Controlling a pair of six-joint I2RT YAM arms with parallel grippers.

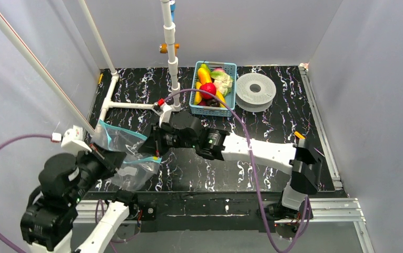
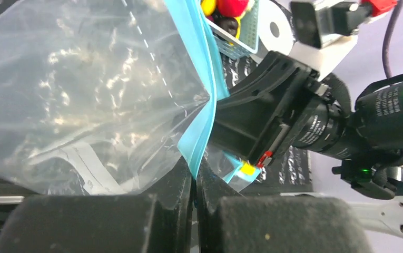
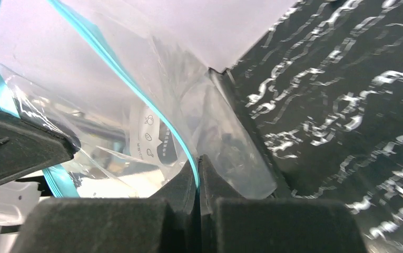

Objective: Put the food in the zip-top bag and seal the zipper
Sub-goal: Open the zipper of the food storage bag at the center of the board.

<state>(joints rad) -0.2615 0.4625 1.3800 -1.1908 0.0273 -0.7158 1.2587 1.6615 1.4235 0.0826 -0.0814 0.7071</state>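
The clear zip-top bag hangs lifted between both grippers at the table's left. My left gripper is shut on its pale-blue zipper strip, pinched between the fingertips. My right gripper is shut on the zipper's other side. The bag looks empty in the wrist views. The food sits in the blue basket at the back: a red apple, a yellow banana, a pale cauliflower and something dark at the basket's front.
A grey filament spool lies right of the basket. A white pipe frame stands at the back left, with an upright pipe beside the basket. A purple cable arcs over the right arm. Grey walls enclose the table.
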